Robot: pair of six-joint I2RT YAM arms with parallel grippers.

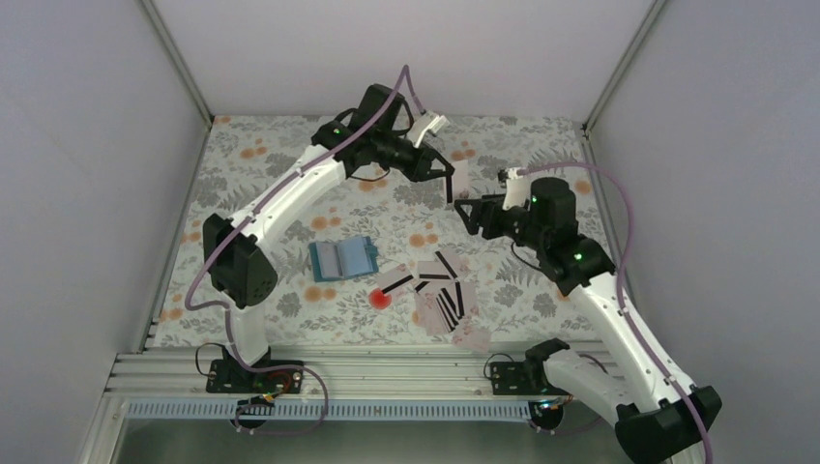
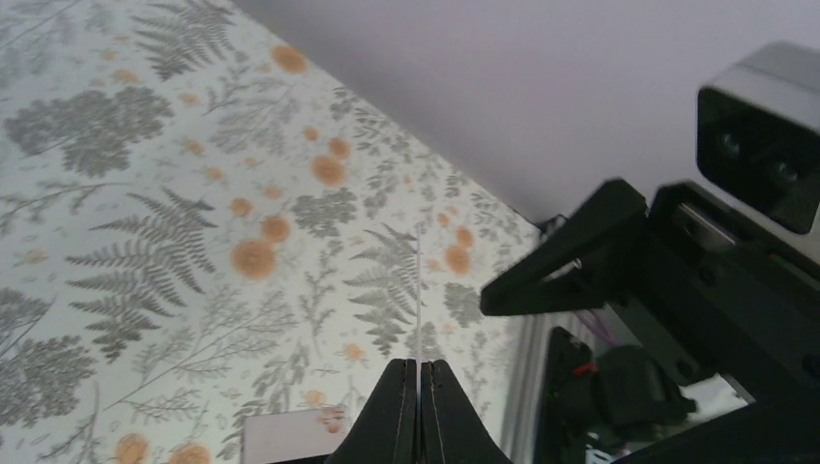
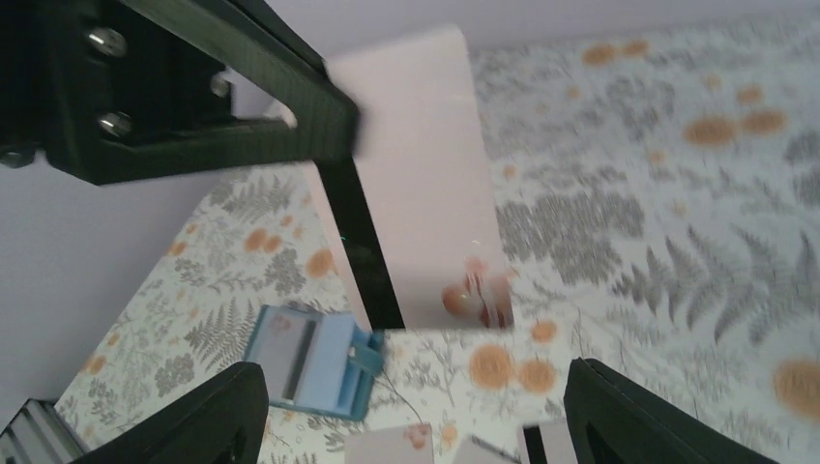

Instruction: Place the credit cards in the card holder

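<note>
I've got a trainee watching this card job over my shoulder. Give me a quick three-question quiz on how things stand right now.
1. Multiple choice: which gripper pinches the raised card?
A. left gripper
B. right gripper
C. neither
2. True or false: the right gripper has its jaws standing wide apart, gripping nothing.
3. Fill in the blank: in the top view, the card holder lies ___, to the left of the loose cards.

Key: 1 A; 2 true; 3 open.
</note>
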